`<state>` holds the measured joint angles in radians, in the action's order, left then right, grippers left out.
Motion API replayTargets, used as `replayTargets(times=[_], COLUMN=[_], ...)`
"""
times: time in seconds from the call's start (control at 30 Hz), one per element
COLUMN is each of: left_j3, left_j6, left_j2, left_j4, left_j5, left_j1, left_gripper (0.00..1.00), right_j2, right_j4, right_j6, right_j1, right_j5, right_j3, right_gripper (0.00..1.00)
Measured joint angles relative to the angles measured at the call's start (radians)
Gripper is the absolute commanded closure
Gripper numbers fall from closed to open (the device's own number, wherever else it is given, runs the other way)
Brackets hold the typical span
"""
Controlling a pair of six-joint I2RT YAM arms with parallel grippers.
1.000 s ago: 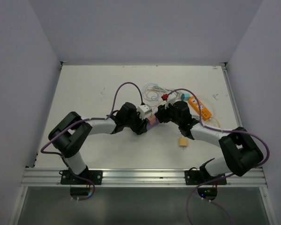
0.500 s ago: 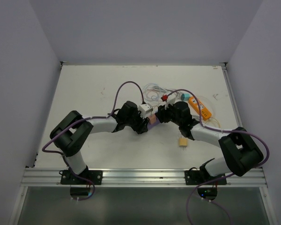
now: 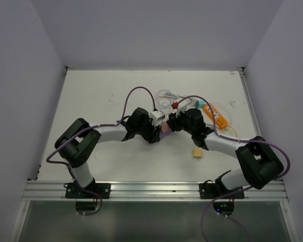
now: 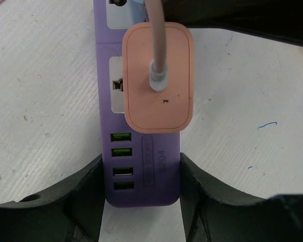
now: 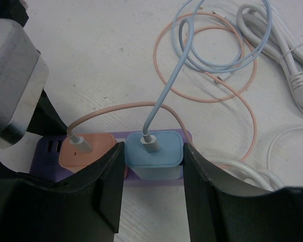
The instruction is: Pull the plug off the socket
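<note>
left wrist: left gripper (image 4: pixel 141 169) clamps the purple power strip (image 4: pixel 140 189) between part-closed jaws — right gripper (image 5: pixel 154 154) likewise pinches the blue plug (image 5: pixel 164 151).

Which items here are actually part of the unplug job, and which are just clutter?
In the job:
- purple power strip, gripped at its USB end by the left fingers
- blue plug, seated in the strip, gripped by the right fingers

Just lying about:
- pink plug, also seated, not gripped
- white cable
- orange device
- small yellow adapter
</note>
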<state>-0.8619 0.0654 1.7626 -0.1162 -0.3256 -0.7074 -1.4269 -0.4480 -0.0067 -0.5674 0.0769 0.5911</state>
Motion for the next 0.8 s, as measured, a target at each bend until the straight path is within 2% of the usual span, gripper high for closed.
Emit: replayTargets(times=[0.4,0.8], left_j3=[0.0,-0.011], left_j6=[0.01,0.045], left_j2=[0.003,0.014], left_j4=[-0.005,-0.006], left_j5=[0.007,0.013], left_j1=[0.0,0.0], left_gripper=[1.0,1.0], right_j2=[-0.008,0.002], right_j4=[0.027,0.034], right_j6=[0.122,0.179], right_j1=[0.09,0.123], right_j5=[0.108,0.17], right_j3=[0.016,0.05], right_gripper=[1.0,1.0])
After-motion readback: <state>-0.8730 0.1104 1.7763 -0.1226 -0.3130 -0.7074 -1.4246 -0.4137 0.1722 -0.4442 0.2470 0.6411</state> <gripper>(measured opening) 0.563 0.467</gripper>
